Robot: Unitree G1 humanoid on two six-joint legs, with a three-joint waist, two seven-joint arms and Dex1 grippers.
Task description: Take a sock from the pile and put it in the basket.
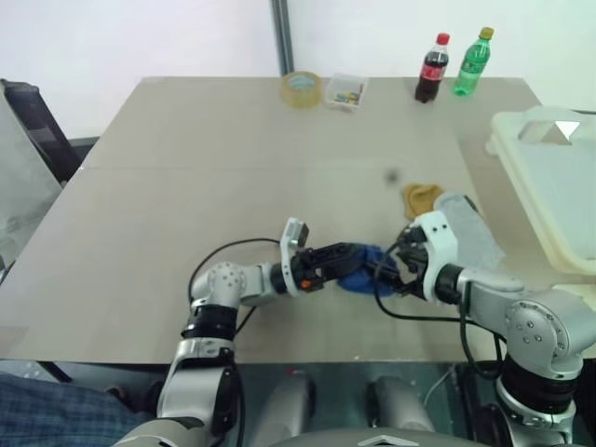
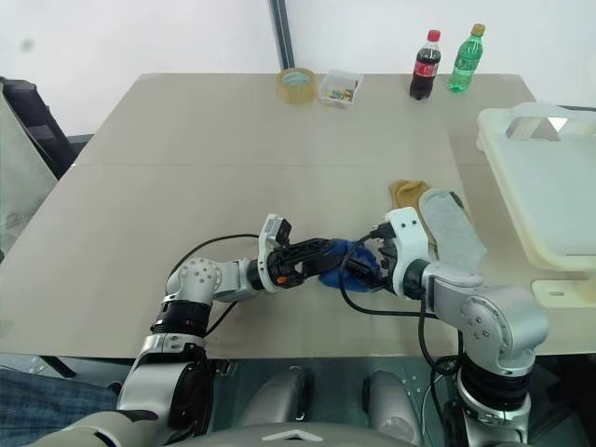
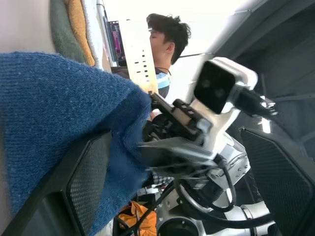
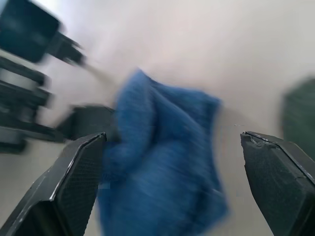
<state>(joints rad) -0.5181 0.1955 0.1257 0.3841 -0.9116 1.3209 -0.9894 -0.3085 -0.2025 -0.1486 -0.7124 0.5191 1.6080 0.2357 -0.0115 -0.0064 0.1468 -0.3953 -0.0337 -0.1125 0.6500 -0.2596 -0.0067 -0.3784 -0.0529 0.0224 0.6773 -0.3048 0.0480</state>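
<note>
The tabletop (image 1: 214, 158) fills the frame; the basket (image 1: 545, 200) sits at its right edge. The sock (image 1: 358, 279) lies low centre between my left fingers (image 2: 328, 255) and right fingers (image 2: 368, 275), both spread wide, gripping nothing. Closing both together risks a tug-of-war, or snagging the grey sock (image 1: 470, 233).

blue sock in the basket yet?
No, the sock lies on the table between both open grippers; the basket stands apart at the right.

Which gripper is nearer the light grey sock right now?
Right. The right gripper sits just beside the light grey sock; the left gripper is farther, beyond the blue sock.
</note>
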